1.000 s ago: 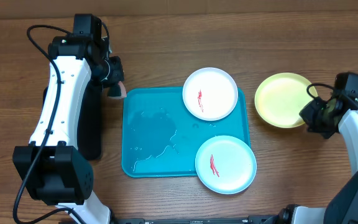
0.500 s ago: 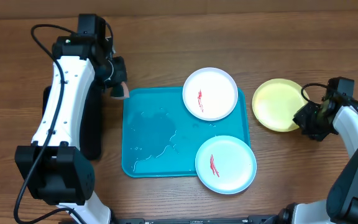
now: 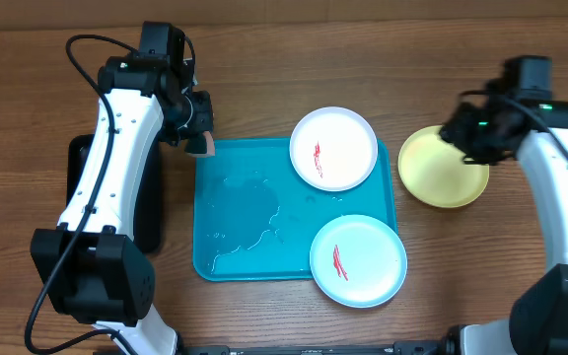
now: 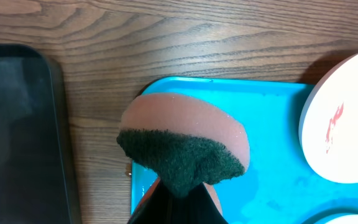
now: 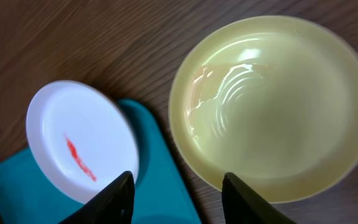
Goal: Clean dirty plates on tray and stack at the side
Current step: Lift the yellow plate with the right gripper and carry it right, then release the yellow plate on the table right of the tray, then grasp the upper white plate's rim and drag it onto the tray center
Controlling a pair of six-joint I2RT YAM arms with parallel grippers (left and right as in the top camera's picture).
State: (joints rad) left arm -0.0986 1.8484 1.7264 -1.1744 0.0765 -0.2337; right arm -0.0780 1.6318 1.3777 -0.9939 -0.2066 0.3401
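The wooden table (image 3: pixel 264 59) carried a turquoise tray (image 3: pixel 245 212) with water pooled on it. The left hand (image 4: pixel 178 198) was clenched on a sponge (image 4: pixel 185 140) above the tray's corner. Beyond it lay two white plates (image 3: pixel 333 148), each smeared red and overhanging the tray's rim. The right hand (image 5: pixel 179 196) hung with its fingers apart, grasping nothing, well above the yellow-green plate (image 5: pixel 272 106), which sat on bare wood beside the tray. The plates looked light, stiff and slick when wet, so the rim seemed the place to pinch. Open wood around the right hand left room for stacking.
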